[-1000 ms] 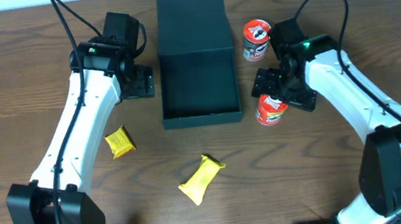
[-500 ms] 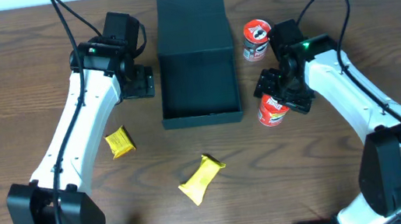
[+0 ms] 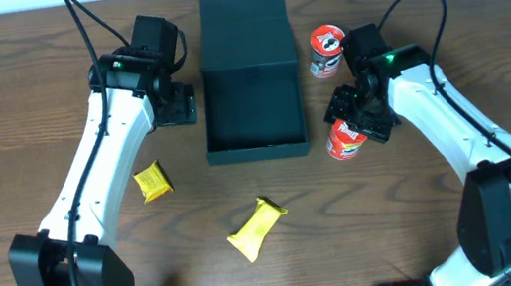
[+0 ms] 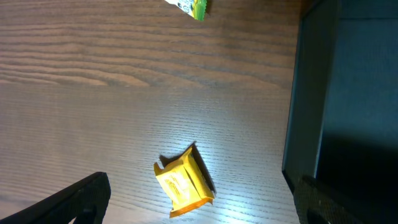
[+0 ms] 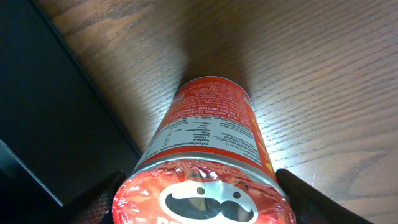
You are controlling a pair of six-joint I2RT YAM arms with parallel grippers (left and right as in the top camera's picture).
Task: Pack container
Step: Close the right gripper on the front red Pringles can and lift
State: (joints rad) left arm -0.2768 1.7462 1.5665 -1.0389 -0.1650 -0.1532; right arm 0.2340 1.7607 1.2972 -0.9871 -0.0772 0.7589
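Between the left and right jaws lies the open container (image 3: 248,74).

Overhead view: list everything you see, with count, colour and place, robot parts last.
container: one, dark teal-black, lid open, centre of the table, far side.
snack cans: two, red; one right of the container, one by its front right corner.
packets: two, yellow; small one left of the container, long one in front of it.
table: one, brown wood.
left end effector: black, open, beside the container's left wall.
right end effector: black, straddling the nearer can; grip unclear.
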